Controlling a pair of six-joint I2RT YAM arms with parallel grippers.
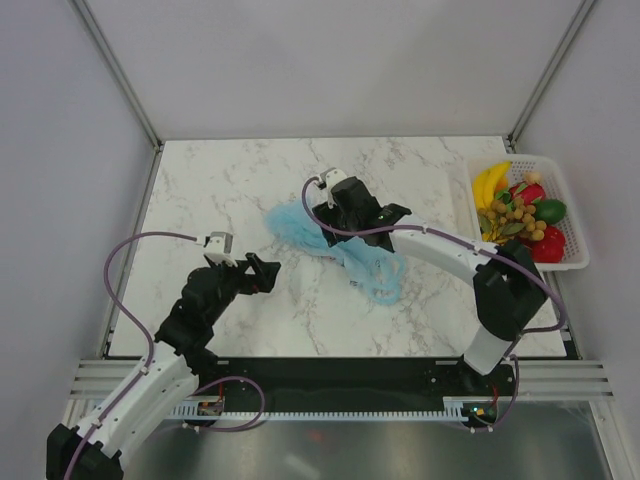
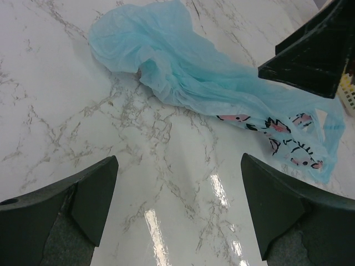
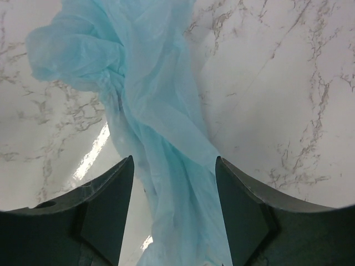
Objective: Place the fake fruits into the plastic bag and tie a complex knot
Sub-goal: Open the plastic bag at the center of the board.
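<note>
- Closest to the lens: my left gripper (image 2: 178,160), fingers spread wide, only marble table (image 2: 66,111) showing between them.
- From that gripper the plastic bag (image 2: 183,72) lies ahead, spanning 11 to 2 o'clock, apart from the fingers. It is crumpled and flat on the marble, with the pink-doodle panel at its 2 o'clock end.
- My right gripper (image 3: 172,160) hangs over the bag's middle with its fingers apart, straddling the blue film. A gap shows on the left finger's side. The film reaches the right finger; can't tell if it touches.
- Top view: the bag runs diagonally from 10 to 4 o'clock across the table centre. The right gripper is over its 10 o'clock half and the left gripper sits near its 8 o'clock side.
- The fake fruits (image 1: 520,205) sit in a white mesh basket (image 1: 575,255) at the table's 3 o'clock edge, well apart from the bag.
- Open marble lies at 9 and 12 o'clock of the bag; walls (image 1: 60,150) close off the table's 9, 12 and 3 o'clock sides.
</note>
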